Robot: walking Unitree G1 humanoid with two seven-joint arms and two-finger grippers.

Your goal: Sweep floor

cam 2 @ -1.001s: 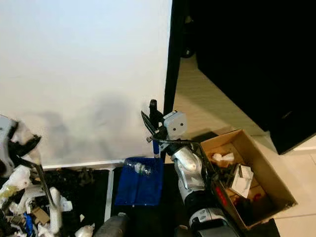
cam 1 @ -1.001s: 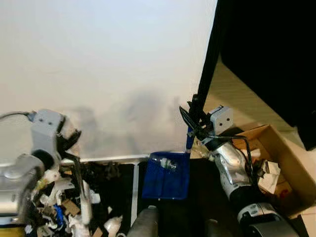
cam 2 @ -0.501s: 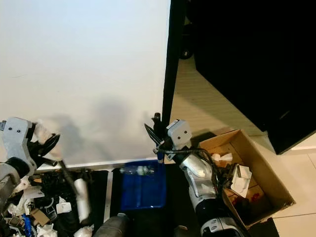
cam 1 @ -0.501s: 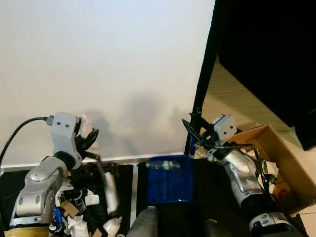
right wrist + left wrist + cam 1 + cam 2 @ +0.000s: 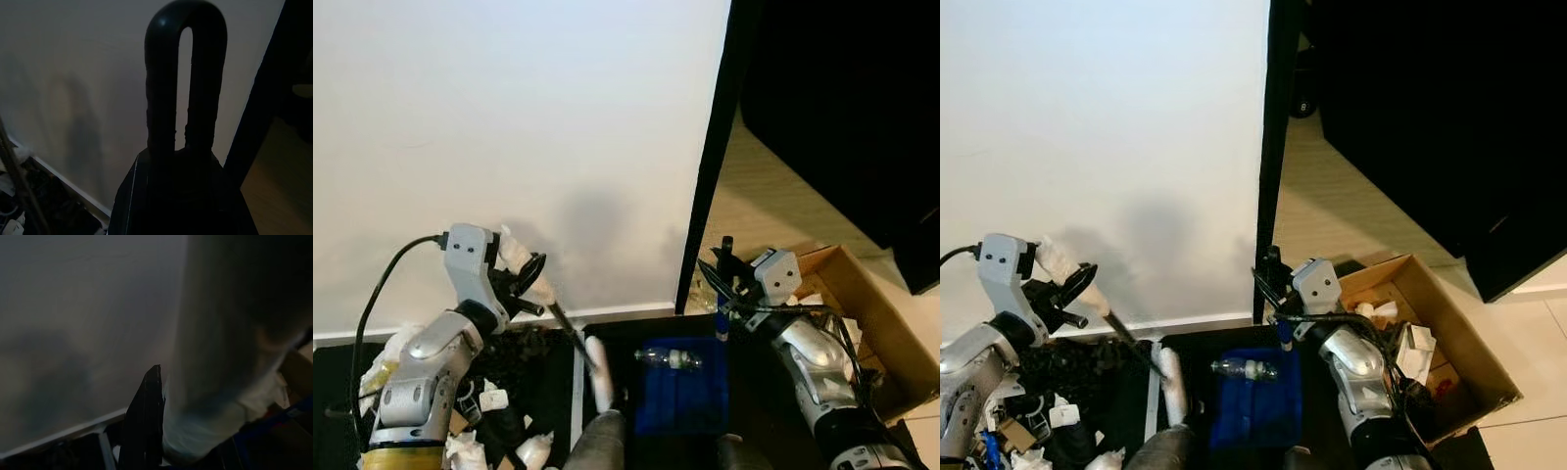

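— What's it sweeping with?
— A brush (image 5: 570,338), pale handle clamped in the left gripper (image 5: 530,277); its dark stem slants down from those fingers to a whitish head just beside the blue dustpan (image 5: 683,397).
— And the pan?
— Flat on the dark floor, below the right gripper (image 5: 724,284), which grips its upright handle; a clear plastic bottle (image 5: 670,358) lies on its side inside.

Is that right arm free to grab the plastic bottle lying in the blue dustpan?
Probably not as things stand. The right end effector is shut on the dustpan handle, so it is occupied. The plastic bottle lies uncovered in the blue dustpan, but the arm would have to let go first.
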